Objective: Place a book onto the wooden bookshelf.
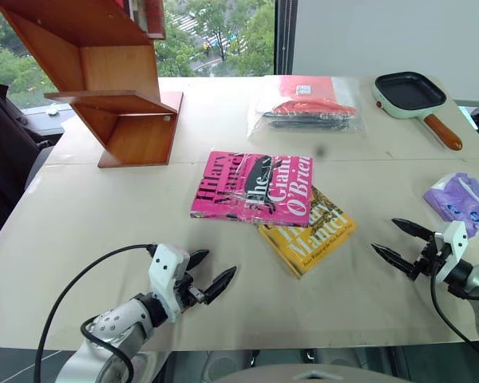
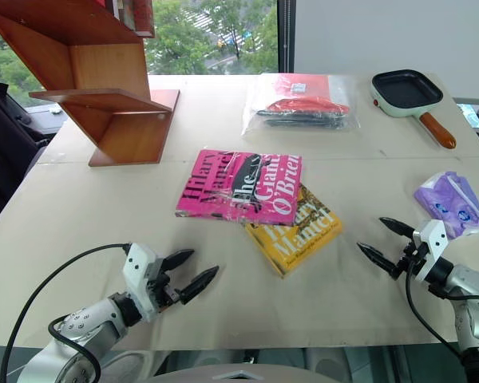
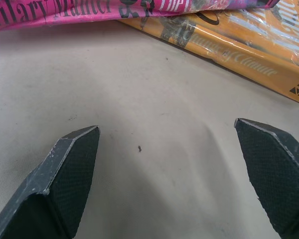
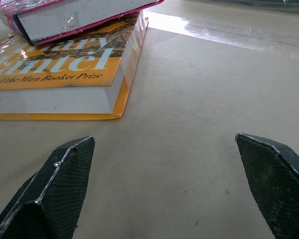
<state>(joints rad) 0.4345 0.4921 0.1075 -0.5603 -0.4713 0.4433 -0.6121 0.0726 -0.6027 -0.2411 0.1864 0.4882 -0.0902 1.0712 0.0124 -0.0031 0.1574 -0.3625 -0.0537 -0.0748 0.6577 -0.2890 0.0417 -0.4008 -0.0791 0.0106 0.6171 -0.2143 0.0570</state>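
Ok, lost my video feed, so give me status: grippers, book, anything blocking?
Left gripper and right gripper open, empty, short of the books. Pink book flat on table, overlapping yellow book. Bookshelf far left; path clear.

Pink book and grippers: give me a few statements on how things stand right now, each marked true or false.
1. The pink book lies partly on top of the yellow book. True.
2. The left gripper is shut on the pink book. False: it is open, short of both books.
3. The right gripper is open and empty. True.
4. The pink book stands on the wooden bookshelf. False: it lies flat on the table.
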